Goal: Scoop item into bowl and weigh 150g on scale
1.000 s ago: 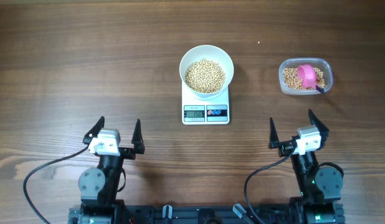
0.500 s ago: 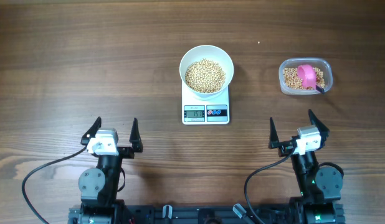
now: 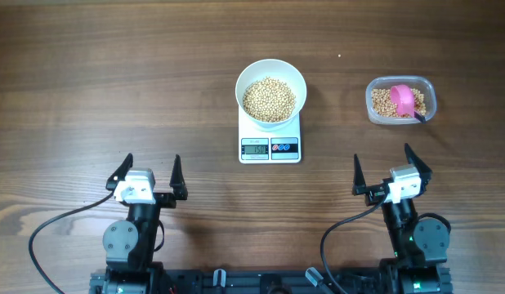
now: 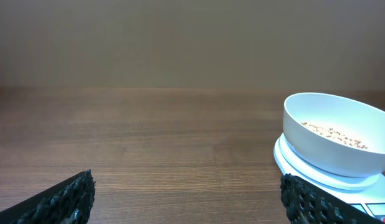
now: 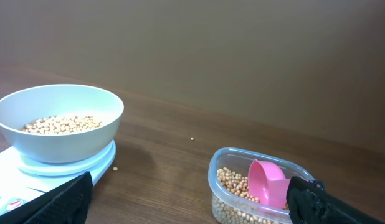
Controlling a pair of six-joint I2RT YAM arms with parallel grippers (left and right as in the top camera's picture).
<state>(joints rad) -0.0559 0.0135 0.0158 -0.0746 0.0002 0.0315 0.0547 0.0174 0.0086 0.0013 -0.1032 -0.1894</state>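
Overhead: just drawn back a shade, left pincer [image 3: 152,158] parked wide and empty like right pincer [image 3: 382,155], beans [image 3: 269,99] heaped in bowl [image 3: 239,90] atop scale [image 3: 270,157] on the desk [image 3: 113,73], scoop [image 3: 404,100] in tub [image 3: 373,110], weighing probably done.

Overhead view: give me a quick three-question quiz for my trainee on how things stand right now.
1. True or false: the white bowl sits on the scale.
2. Where is the pink scoop? A: in a gripper. B: in the clear tub. C: lying on the bare table.
3. Fill in: the left gripper and the right gripper both hold nothing and stand ___.

Key: 1 true; 2 B; 3 open.
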